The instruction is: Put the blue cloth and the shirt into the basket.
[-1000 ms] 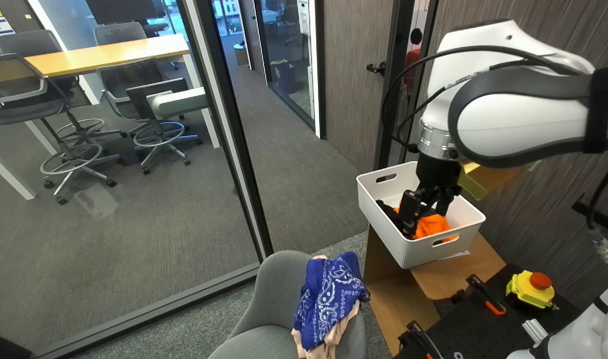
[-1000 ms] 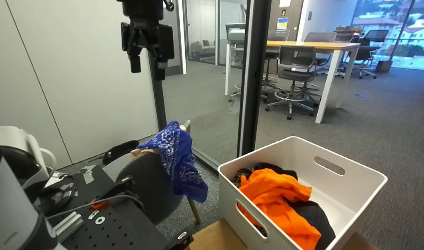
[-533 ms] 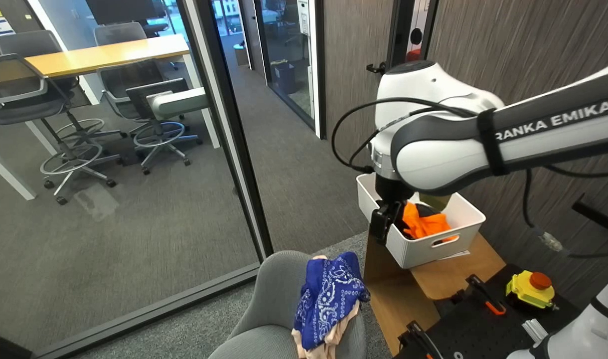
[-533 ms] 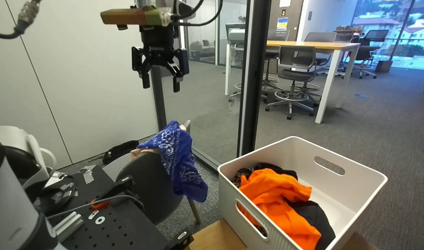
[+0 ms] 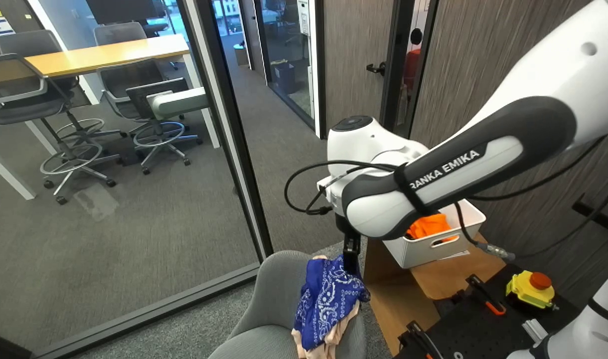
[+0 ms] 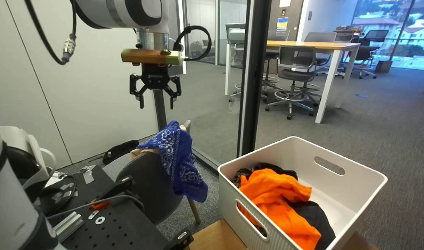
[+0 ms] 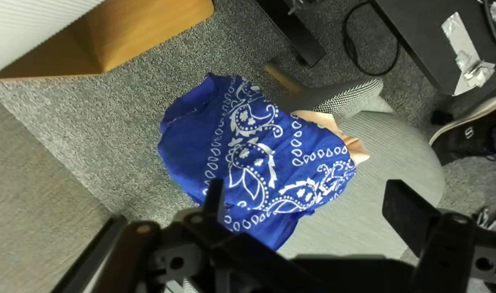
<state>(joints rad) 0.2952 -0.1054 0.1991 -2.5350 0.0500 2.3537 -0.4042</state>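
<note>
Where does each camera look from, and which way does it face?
An exterior view: high, facing down over the chair; arm and gripper show.
An exterior view: near the basket, facing into and past it; arm and gripper show.
Wrist view: on the arm, facing down at the blue cloth; both fingers show.
Both exterior views share the blue cloth, chair and basket.

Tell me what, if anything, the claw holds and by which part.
Nothing is held: the claw is open above the blue cloth, which lies draped over the chair.
</note>
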